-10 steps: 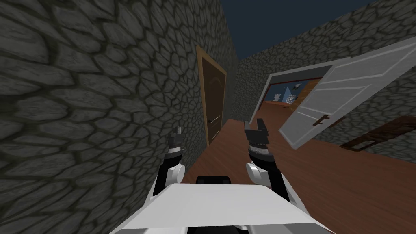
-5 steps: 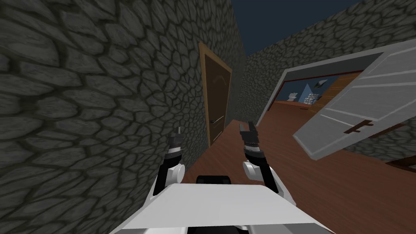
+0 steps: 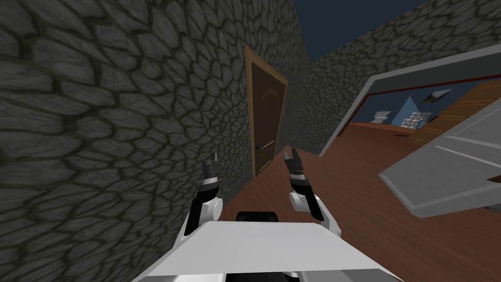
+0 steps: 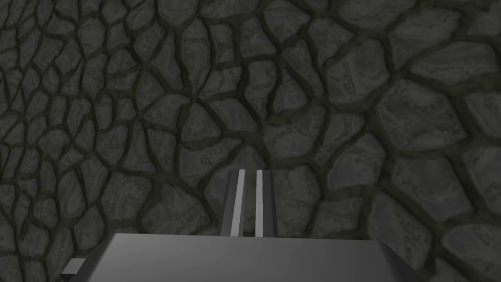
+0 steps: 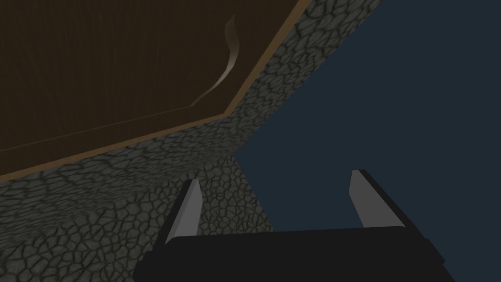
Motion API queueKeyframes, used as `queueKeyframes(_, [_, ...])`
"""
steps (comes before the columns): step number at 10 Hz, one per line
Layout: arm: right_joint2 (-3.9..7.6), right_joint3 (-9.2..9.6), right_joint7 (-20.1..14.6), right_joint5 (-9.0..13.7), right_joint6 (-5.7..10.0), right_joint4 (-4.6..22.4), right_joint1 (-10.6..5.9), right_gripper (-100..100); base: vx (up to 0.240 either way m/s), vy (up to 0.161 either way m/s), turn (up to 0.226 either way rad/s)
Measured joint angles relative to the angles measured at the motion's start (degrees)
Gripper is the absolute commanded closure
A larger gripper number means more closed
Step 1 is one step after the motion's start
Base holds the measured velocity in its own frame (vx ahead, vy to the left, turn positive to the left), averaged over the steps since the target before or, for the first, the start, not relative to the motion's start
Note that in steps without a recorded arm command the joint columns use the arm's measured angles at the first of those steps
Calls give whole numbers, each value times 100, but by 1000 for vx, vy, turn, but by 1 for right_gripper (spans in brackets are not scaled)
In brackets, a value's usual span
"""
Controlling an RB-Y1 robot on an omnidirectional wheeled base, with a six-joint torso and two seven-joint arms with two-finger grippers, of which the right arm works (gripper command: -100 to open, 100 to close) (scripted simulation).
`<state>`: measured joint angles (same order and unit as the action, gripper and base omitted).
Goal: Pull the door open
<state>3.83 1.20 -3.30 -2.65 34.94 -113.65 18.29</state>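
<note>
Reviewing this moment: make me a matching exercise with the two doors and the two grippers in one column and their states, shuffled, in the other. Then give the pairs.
Things:
1. brown door
2. grey door
3. left gripper
4. right gripper

States:
A. fingers apart
B. standing open, swung off its doorway
C. fingers together
D. closed, set in the stone wall

Pairs: 1-D, 2-B, 3-C, 4-A
</note>
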Motion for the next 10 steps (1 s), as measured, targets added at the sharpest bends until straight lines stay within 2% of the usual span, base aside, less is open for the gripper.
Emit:
queueKeyframes(2, [39,4,-15,16,27,317,-113,-100,46,-68,160])
queueKeyframes(3, [69,4,-24,29,33,528,-239,-100,51,-105,175])
queueKeyframes(4, [112,16,-43,45,61,702,-291,-100,45,-78,92])
queueKeyframes(7, [175,27,-75,69,100,1068,-405,-100,33,-60,123])
queueKeyframes(9, [205,32,-82,82,105,1340,-542,-100,32,-57,88])
queueKeyframes(10, [227,42,-87,89,60,1433,-607,-100,27,-59,75])
